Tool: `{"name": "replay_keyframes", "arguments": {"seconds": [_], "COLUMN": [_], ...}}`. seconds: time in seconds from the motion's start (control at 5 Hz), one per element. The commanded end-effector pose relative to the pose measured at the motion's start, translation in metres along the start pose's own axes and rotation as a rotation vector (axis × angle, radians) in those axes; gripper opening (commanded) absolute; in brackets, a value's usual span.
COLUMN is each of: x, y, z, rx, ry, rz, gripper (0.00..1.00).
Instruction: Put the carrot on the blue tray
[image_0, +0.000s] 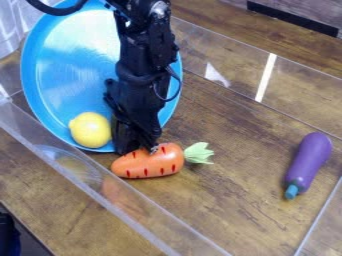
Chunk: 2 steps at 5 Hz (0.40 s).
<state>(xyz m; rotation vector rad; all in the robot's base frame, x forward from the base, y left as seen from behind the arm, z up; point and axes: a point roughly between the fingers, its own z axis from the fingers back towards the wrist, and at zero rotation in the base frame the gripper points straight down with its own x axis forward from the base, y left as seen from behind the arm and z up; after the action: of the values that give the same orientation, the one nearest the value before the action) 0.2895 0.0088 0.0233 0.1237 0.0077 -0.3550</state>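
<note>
The orange carrot (150, 163) lies on the wooden table, its green top pointing right, just off the lower right rim of the blue tray (64, 70). My gripper (138, 147) points straight down from the black arm. Its dark fingertips are at the carrot's upper left side, and the carrot still rests on the table. The tray is a large round blue dish that looks tilted up, standing behind and left of the arm. The arm hides part of the tray's right half.
A yellow lemon-like ball (88, 130) sits in the tray's lower part, left of the gripper. A purple eggplant (307, 163) lies far right on the table. A clear plastic wall (80, 175) runs along the front left, with another pane behind at the right.
</note>
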Motion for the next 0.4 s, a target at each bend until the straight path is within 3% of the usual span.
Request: {"name": "replay_keyframes", "arguments": {"seconds": [0.0, 0.2], "x": [0.0086, 0.0122], "y": [0.0046, 0.0068], "z": [0.0024, 0.0045], "rx": [0.014, 0.019], "ry": [-0.032, -0.041], "rz": [-0.002, -0.008], "gripper": [0.00, 0.00]}}
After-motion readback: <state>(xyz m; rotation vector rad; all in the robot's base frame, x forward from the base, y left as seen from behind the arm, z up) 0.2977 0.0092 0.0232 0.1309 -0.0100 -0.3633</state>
